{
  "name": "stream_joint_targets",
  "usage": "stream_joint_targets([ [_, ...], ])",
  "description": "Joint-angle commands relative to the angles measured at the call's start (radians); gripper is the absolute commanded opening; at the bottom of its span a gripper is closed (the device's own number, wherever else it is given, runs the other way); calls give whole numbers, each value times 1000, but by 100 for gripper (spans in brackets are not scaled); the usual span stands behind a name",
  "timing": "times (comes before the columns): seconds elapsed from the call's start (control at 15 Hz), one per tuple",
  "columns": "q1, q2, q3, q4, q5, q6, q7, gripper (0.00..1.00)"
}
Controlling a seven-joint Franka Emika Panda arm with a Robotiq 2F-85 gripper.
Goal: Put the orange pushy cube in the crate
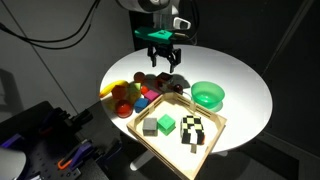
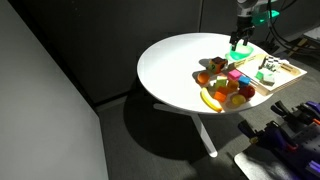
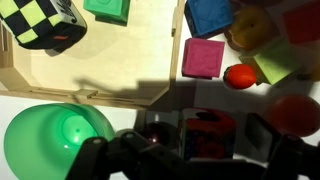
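- The gripper (image 1: 163, 63) hangs over the far side of the round white tabletop (image 1: 240, 75), straight above the edge of a heap of coloured toys (image 1: 140, 92).
- Its jaws are released and spread wide. In the wrist view the orange pushy cube (image 3: 205, 133) sits between the two fingers with a gap showing on either side, so nothing is gripped.
- The cube shows red-orange edges and dark faces. It rests on the tabletop outside the crate (image 3: 100, 88), just beyond the crate's wooden wall and beside the green bowl (image 3: 50, 140).
- In an exterior view the crate (image 1: 160, 141) lies by the tabletop edge closest to the camera, turned corner-on like a diamond.
- Inside it are a grey cube (image 1: 150, 126), a green cube (image 1: 166, 123) and a black-and-white checkered block (image 1: 194, 132), the grey and green cubes close side by side.
- The green bowl (image 1: 208, 95) stands upright on the table, just beside one of the crate's far sides.
- In the wrist view a pink block (image 3: 203, 58), a blue block (image 3: 208, 15) and a red ball (image 3: 240, 76) lie on the table along the outside of the crate's wall.
- In an exterior view the gripper (image 2: 239, 46) stands above the toy heap (image 2: 225, 88), with the crate (image 2: 283, 75) at the table's edge.
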Motion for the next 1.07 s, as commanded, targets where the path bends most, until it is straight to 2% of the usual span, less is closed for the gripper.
stream_joint_targets([
  [0.0,4,76,5,89,-42,-19,53,100],
  [0.4,14,198,15,246,-47,-142,82,100],
  [1.0,34,328,14,461,-48,-244,153,100],
])
